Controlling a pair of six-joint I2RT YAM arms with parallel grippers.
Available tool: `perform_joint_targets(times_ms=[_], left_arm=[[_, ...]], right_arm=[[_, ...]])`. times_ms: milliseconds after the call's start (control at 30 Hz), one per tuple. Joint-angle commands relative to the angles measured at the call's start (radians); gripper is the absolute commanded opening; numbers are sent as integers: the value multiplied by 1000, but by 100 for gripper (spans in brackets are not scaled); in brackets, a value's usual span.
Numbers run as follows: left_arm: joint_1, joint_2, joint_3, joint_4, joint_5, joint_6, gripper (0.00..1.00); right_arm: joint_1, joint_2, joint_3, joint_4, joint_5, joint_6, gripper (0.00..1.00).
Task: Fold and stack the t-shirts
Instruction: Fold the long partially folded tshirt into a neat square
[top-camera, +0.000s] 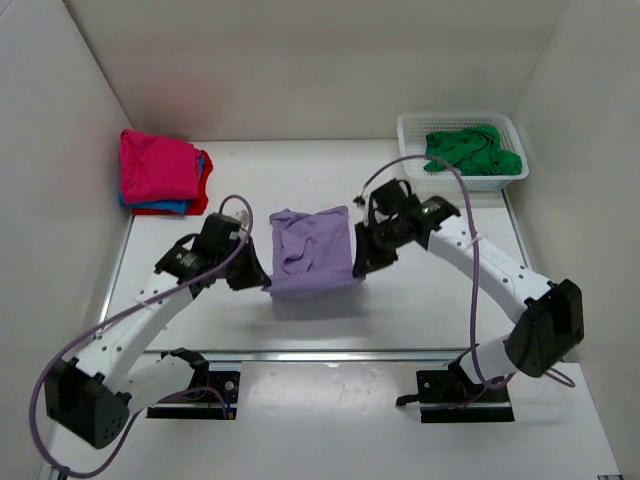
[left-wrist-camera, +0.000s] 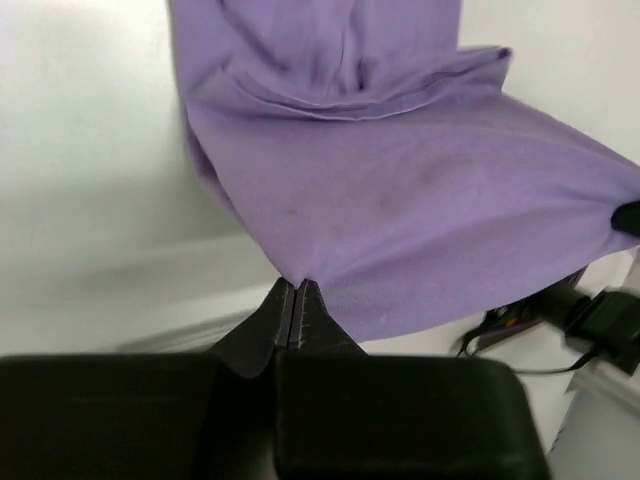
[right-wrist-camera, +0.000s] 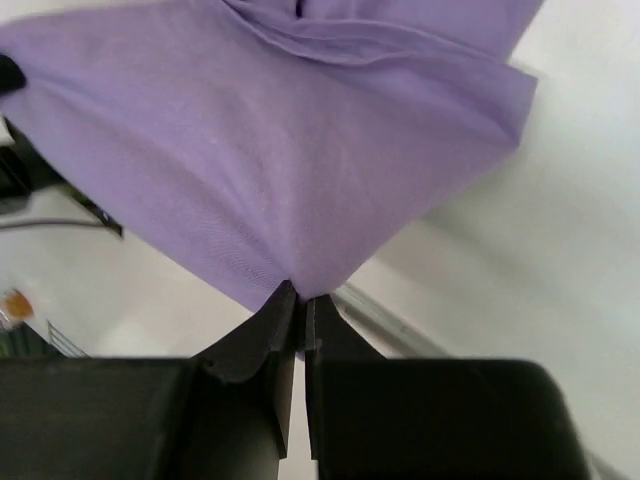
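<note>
Closest to the top camera, two black mounting plates (top-camera: 195, 392) bolt the arms to the near edge of the white surface (top-camera: 420, 310), and a grey-purple cable (top-camera: 40, 390) loops out beside the left arm.

Far left, near the back wall, lies a pile of folded shirts. A magenta pink cloth t-shirt (top-camera: 155, 165) is on top. A blue cloth t-shirt (top-camera: 170, 206) shows as a thin edge beneath it, and a red cloth t-shirt (top-camera: 202, 188) shows at the pile's right side and bottom.

The left claw (top-camera: 262, 285) is closed tight on the near left corner of a lilac purple cloth t-shirt (top-camera: 312, 250). Its wrist view shows the two black fingertips pressed together with the hem pinched between them.

The lilac shirt sits at the middle of the surface. Its near edge is stretched taut and lifted between the two arms, casting a shadow below. The far part gathers into soft folds towards the back.

The right claw (top-camera: 358, 268) grips the near right corner the same way, fingers nearly touching around the cloth.

Far right, at the back corner, a white plastic lattice basket (top-camera: 455, 119) holds a crumpled green cloth t-shirt (top-camera: 470, 150).
</note>
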Motion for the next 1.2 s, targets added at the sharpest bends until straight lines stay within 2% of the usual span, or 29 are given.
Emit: perform_joint_targets(times_ms=[0, 133, 367, 567, 767, 967, 1167], left_arm=[[92, 95, 112, 68, 34, 83, 0], [185, 222, 170, 197, 123, 91, 0], [234, 411, 342, 306, 92, 89, 0], [291, 502, 342, 404, 85, 69, 0], [300, 633, 333, 560, 50, 17, 1], [298, 812, 457, 631, 42, -21, 1], [306, 962, 580, 711, 59, -94, 8]], right_arm=[[-124, 87, 140, -102, -95, -189, 0], [-203, 253, 283, -120, -107, -294, 0], [-277, 474, 517, -111, -135, -346, 1], [-288, 639, 692, -96, -152, -335, 0], [-324, 788, 832, -76, -164, -318, 0], [-353, 922, 968, -44, -173, -291, 3], [-389, 1070, 1145, -22, -193, -242, 4]])
